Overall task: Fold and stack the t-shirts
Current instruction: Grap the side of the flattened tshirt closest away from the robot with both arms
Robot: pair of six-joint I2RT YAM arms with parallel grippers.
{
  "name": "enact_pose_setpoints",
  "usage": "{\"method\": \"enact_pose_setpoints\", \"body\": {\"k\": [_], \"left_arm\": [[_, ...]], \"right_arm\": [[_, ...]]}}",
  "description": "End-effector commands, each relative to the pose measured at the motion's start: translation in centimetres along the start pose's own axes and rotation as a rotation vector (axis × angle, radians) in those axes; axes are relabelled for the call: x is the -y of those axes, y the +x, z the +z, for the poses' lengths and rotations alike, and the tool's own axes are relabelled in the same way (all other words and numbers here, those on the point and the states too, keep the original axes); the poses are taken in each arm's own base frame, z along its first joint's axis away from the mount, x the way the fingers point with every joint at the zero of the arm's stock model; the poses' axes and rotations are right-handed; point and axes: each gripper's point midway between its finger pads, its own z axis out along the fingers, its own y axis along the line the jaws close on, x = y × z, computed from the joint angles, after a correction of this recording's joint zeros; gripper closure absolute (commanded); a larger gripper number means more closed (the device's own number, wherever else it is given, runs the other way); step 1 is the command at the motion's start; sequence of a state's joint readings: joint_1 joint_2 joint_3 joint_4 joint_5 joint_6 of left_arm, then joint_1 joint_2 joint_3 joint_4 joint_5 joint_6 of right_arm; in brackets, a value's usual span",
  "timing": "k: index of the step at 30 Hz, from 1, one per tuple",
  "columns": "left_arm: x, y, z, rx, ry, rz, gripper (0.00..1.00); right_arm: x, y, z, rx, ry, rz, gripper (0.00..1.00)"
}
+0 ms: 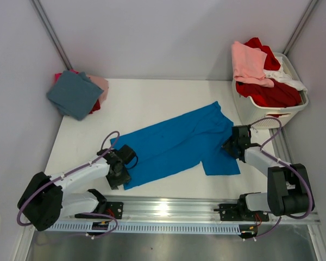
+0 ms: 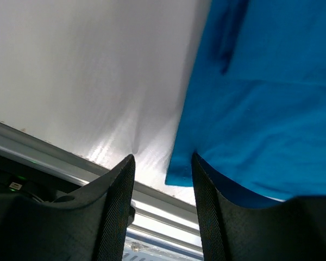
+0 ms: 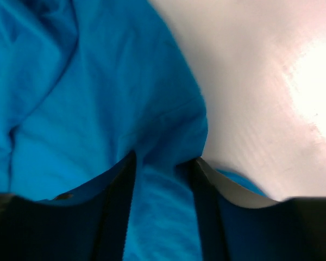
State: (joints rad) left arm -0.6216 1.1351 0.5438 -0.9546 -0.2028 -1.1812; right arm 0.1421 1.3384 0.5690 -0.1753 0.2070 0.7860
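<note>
The bright blue t-shirt (image 1: 179, 144) lies spread flat and slanted across the middle of the white table (image 1: 152, 98). My left gripper (image 1: 120, 176) is low at its near left corner. In the left wrist view the jaws (image 2: 163, 160) stand open, with the shirt (image 2: 261, 98) corner lying by the right finger (image 2: 206, 206). My right gripper (image 1: 228, 145) is at the shirt's right edge. In the right wrist view the jaws (image 3: 164, 160) stand apart with a ridge of blue cloth (image 3: 87, 98) between them.
A folded stack with a dusty teal tee (image 1: 75, 94) on top of pink and red ones sits at the back left. The white slatted basket (image 1: 261, 111) at the back right holds pink (image 1: 249, 62), red (image 1: 271, 95) and white tees. A metal rail (image 1: 168, 209) runs along the near edge.
</note>
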Motion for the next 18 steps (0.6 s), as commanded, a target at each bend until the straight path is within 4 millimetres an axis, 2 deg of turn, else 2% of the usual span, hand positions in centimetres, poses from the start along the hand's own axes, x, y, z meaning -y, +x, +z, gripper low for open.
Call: {"method": "enact_pose_setpoints", "body": {"k": [1, 5, 6, 8, 9, 10, 13, 18], "left_arm": [[1.8, 0.8, -0.9, -0.019, 0.039, 0.009, 0.50], [2.9, 1.4, -0.9, -0.028, 0.088, 0.031, 0.56], [3.0, 1.6, -0.7, -0.034, 0.093, 0.032, 0.63], [3.7, 1.9, -0.4, -0.048, 0.128, 0.036, 0.75], [3.7, 2.1, -0.1, -0.055, 0.135, 0.052, 0.96], [3.8, 2.3, 0.0, -0.065, 0.142, 0.055, 0.99], [4.1, 2.0, -0.3, -0.056, 0.150, 0.056, 0.99], [4.2, 0.7, -1.5, 0.009, 0.167, 0.056, 0.99]], "right_arm": [[1.2, 4.2, 0.0, -0.152, -0.003, 0.034, 0.53], [1.1, 4.0, -0.4, -0.136, -0.018, 0.031, 0.78], [1.0, 3.8, -0.6, -0.130, -0.022, 0.035, 0.87], [1.1, 3.7, -0.8, -0.123, -0.021, 0.037, 0.95], [0.8, 3.3, -1.0, -0.111, -0.030, 0.040, 1.00], [0.9, 3.3, -1.2, -0.105, -0.026, 0.040, 1.00], [0.6, 2.6, -1.9, -0.076, -0.040, 0.036, 1.00], [-0.3, 1.6, -3.6, -0.022, -0.069, 0.016, 1.00]]}}
